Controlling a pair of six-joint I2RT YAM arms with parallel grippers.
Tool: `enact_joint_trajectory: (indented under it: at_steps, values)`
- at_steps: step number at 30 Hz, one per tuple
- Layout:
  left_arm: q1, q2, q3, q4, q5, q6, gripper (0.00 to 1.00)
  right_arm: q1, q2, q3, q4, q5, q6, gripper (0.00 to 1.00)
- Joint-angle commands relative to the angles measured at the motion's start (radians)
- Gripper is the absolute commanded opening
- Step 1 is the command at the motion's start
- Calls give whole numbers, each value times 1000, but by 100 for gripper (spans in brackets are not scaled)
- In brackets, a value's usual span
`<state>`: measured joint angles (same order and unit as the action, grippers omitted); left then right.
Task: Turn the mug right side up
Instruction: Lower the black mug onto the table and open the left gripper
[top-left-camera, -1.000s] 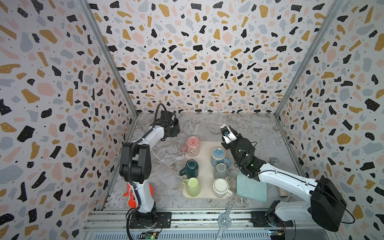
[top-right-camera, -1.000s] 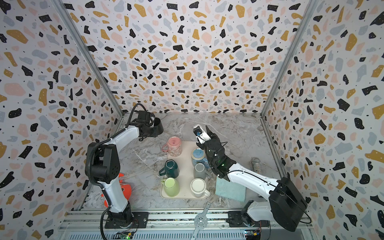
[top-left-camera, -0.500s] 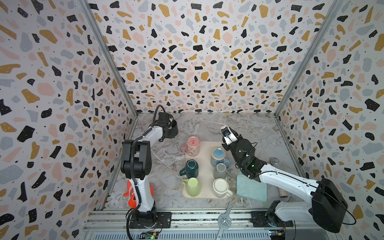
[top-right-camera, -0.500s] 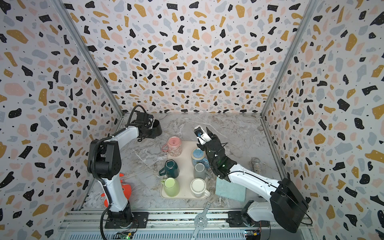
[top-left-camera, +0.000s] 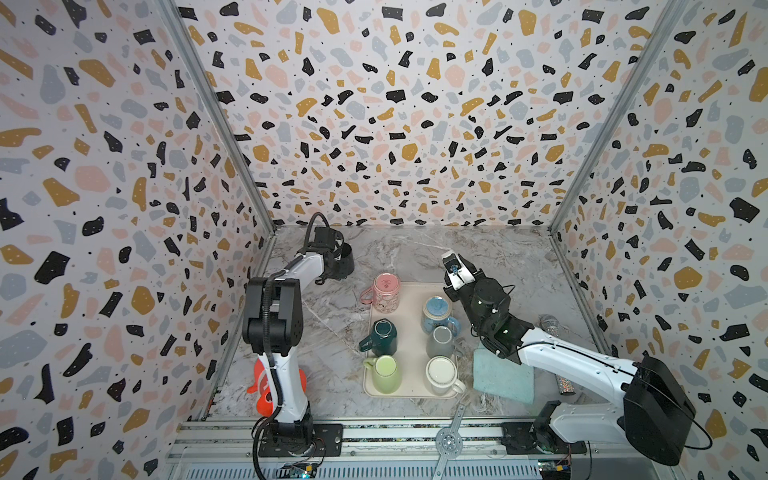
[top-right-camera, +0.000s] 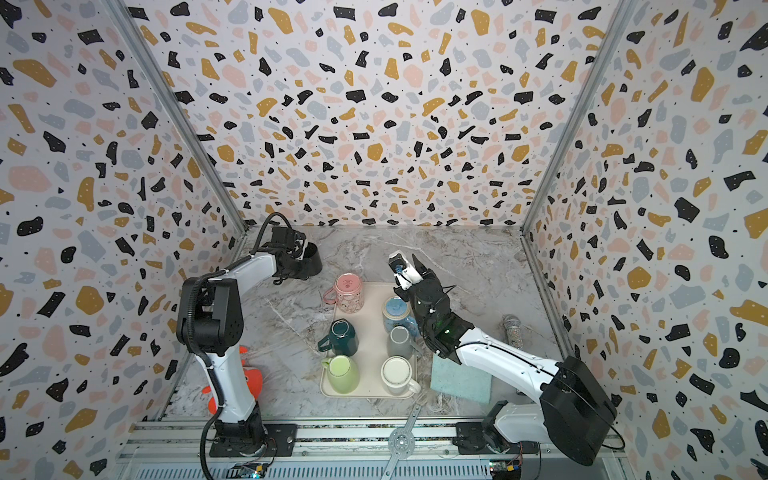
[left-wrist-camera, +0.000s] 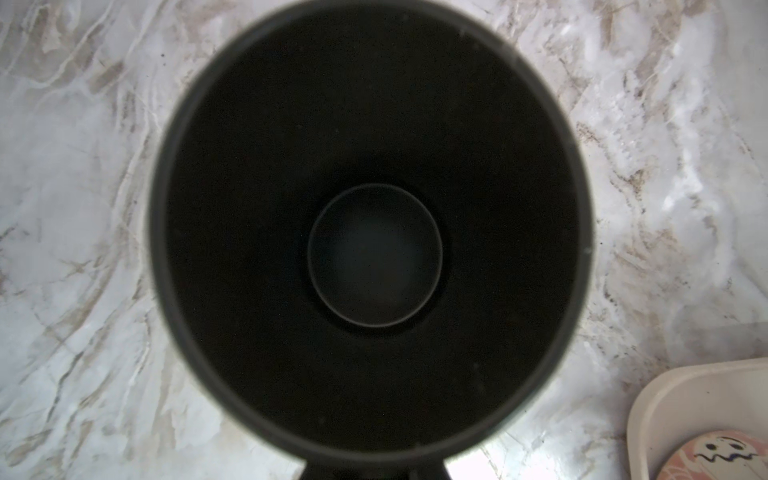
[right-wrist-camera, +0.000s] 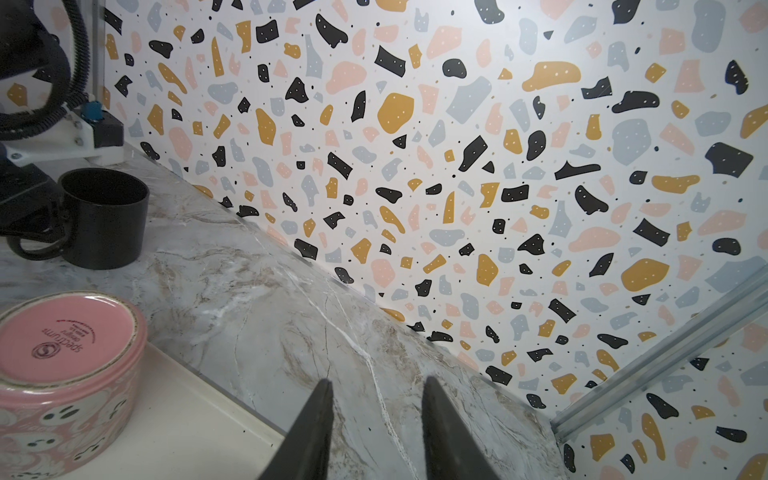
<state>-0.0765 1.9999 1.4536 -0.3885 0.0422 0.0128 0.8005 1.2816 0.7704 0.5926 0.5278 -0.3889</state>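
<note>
A black mug (top-left-camera: 345, 262) (right-wrist-camera: 104, 216) stands mouth up on the marble table near the back left corner. The left wrist view looks straight down into the black mug's dark inside (left-wrist-camera: 374, 253). My left gripper (top-left-camera: 332, 259) sits at its handle and is shut on it; the jaws themselves are hidden. A pink mug (top-left-camera: 386, 291) (right-wrist-camera: 62, 345) stands bottom up at the back left of the cream tray (top-left-camera: 409, 390). My right gripper (top-left-camera: 457, 264) (right-wrist-camera: 376, 380) hovers open and empty behind the tray, right of the pink mug.
On the tray also stand a blue mug (top-left-camera: 436, 311), a dark green mug (top-left-camera: 382, 336), a grey mug (top-left-camera: 441, 340), a light green mug (top-left-camera: 385, 374) and a white mug (top-left-camera: 441, 374). A teal cloth (top-left-camera: 503, 378) lies right of the tray. An orange object (top-left-camera: 264, 390) sits at the left arm's base.
The left arm has shifted slightly while keeping hold of the black mug. The right arm has barely moved.
</note>
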Motion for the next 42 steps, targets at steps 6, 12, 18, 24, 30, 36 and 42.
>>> enact_joint_trajectory:
  at_steps: [6, 12, 18, 24, 30, 36, 42]
  values:
    - [3, -3, 44, 71, -4, -13, 0, 3, -10, 12, -5, 8, 17, 38]
    - [2, -4, 35, 52, 11, -13, 7, 5, -11, 9, -3, 9, 21, 38]
    - [2, -3, 15, 37, 37, -17, 24, 5, -7, 5, -3, 8, 28, 37]
    - [3, -19, -2, 36, 65, -31, 39, 5, -1, 6, 0, 8, 30, 38]
    - [2, -58, -9, -3, 64, -32, 46, 5, 2, 5, 2, 9, 36, 38]
    - [1, -178, -87, -12, 56, -72, 48, 6, -1, 9, -18, 6, 59, 39]
    - [0, -327, -167, -29, 95, -99, 50, -3, -23, 71, -182, -28, 214, 44]
